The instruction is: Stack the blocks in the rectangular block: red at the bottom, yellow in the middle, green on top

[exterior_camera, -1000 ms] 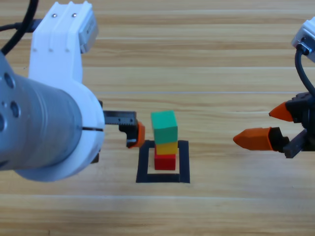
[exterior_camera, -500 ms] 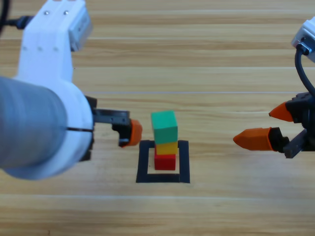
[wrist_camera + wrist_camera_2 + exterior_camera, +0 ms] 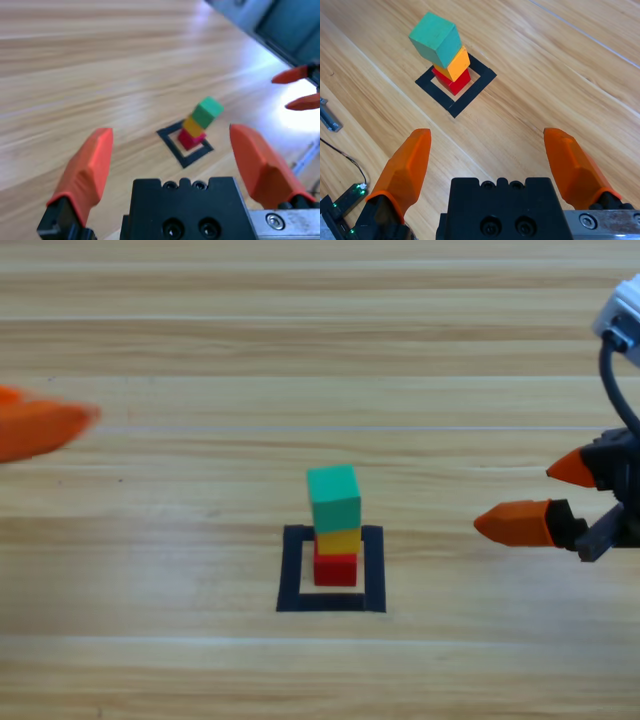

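Observation:
The three blocks stand as one stack inside the rectangular block of black tape (image 3: 330, 603): red (image 3: 335, 569) on the table, yellow (image 3: 338, 540) on it, green (image 3: 333, 497) on top, turned a little askew. Nothing touches the stack. My left gripper (image 3: 40, 420) is far off at the left edge, open and holding nothing; the left wrist view shows the stack (image 3: 197, 124) well ahead between its spread jaws. My right gripper (image 3: 540, 496) waits open at the right edge, pointing at the stack (image 3: 445, 57) from a distance.
In the right wrist view, a thin black cable and a small circuit board with green lights (image 3: 342, 202) lie at the lower left, with a metal piece (image 3: 327, 119) above them. Dark equipment (image 3: 270, 25) fills the upper right of the left wrist view.
The left arm has pulled away from beside the stack to the picture's left edge. The stack and the right gripper have not moved.

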`<state>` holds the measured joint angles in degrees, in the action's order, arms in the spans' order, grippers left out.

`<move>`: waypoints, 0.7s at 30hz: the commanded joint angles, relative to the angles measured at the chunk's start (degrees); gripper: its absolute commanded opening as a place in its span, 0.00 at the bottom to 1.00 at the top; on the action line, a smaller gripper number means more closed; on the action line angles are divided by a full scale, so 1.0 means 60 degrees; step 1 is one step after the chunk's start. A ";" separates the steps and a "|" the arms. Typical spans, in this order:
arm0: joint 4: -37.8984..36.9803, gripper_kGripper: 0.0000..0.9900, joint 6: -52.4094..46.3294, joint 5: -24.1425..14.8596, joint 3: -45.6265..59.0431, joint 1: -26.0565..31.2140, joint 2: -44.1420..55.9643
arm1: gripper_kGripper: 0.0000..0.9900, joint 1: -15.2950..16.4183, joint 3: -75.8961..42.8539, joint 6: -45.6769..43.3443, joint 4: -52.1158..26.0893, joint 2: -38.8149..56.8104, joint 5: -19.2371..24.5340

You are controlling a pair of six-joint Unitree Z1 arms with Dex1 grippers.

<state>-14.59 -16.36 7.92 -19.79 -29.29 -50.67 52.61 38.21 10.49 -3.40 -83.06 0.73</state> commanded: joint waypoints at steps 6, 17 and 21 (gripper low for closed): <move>-0.0087 1.00 0.2272 0.0365 0.3299 0.5189 0.6161 | 1.00 -0.0375 -0.0260 -0.0137 -0.0180 0.0308 0.0333; 0.2476 1.00 0.3429 -0.0323 0.3299 0.6405 0.8446 | 1.00 -0.0375 -0.0245 -0.0152 -0.0195 0.0264 0.0391; 0.2505 1.00 0.3400 -0.0719 0.3299 0.6420 0.8446 | 1.00 -0.0375 -0.0245 -0.0152 -0.0195 0.0264 0.0406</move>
<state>-0.58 3.74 5.50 -1.33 7.76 -1.07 51.61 38.21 10.23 -3.76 -83.06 1.81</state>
